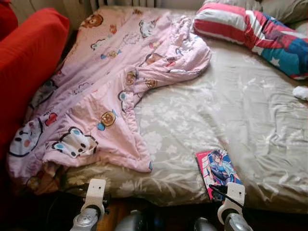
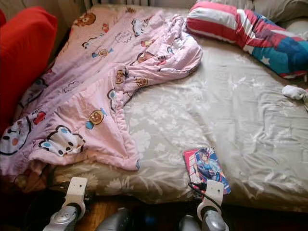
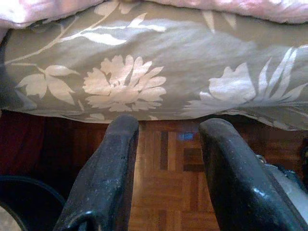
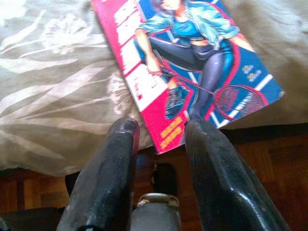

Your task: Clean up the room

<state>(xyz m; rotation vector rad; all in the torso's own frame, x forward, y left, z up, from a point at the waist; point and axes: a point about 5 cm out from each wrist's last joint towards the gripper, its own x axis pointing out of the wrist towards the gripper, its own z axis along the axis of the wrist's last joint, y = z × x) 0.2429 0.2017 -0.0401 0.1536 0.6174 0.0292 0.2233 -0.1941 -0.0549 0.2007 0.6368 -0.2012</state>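
A: What's on the bed [image 1: 250,110]?

B: A grey floral sheet covers it. A pink quilt [image 1: 101,96] with cartoon bears lies crumpled along the bed's left side, from the head end down to the near left corner, where it hangs over the edge. A striped pillow [image 1: 260,31] in red, white and blue sits at the far right corner, and a small white cloth [image 1: 301,92] lies at the right edge.

A: And the book [image 1: 217,171]?

B: Flat on the sheet at the near edge, right of the middle, its corner just over the edge. The cover is pink and blue, with a drawn figure holding a racket.

A: Where are the grippers?

B: Both are low, in front of the near edge. The right gripper [image 4: 159,144] is just above the book's near corner, jaws narrowly apart and holding nothing. The left gripper [image 3: 168,139] is just in front of the sheet's overhang near the quilt, above the wooden floor [image 3: 168,159], jaws moderately apart and empty.

A: Anything beside the bed?

B: A red cushion [image 1: 29,62] along its left side.
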